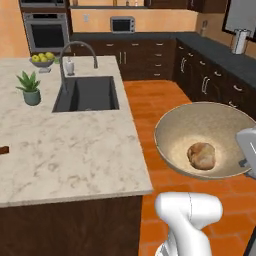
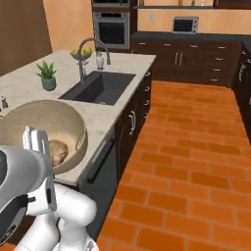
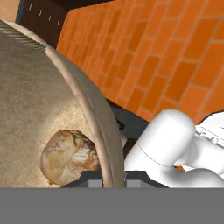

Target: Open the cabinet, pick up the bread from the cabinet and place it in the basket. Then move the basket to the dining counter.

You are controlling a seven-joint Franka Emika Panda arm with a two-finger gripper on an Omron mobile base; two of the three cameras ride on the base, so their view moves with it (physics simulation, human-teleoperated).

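Marbled beige-white stone: one dining counter [image 1: 65, 150], left half of the left base view, on a dark wood base, with one dark rectangular inset sink [image 1: 87, 93] and one arched grey faucet [image 1: 77, 55]. One basket [image 1: 200, 135], round, tan, bowl-shaped with a speckled inside, at lower right of that view, over the orange brick floor [image 2: 196, 147] and apart from the counter edge. One gripper [image 3: 114, 181], bottom centre of the hand view, clamped narrow on the basket's rim. One potted plant [image 1: 30, 87], spiky green, upper left. One bowl of yellow-green fruit [image 1: 42, 59] behind it. One bread [image 1: 201, 155], tan-brown, roundish, crusty, lying inside the basket.
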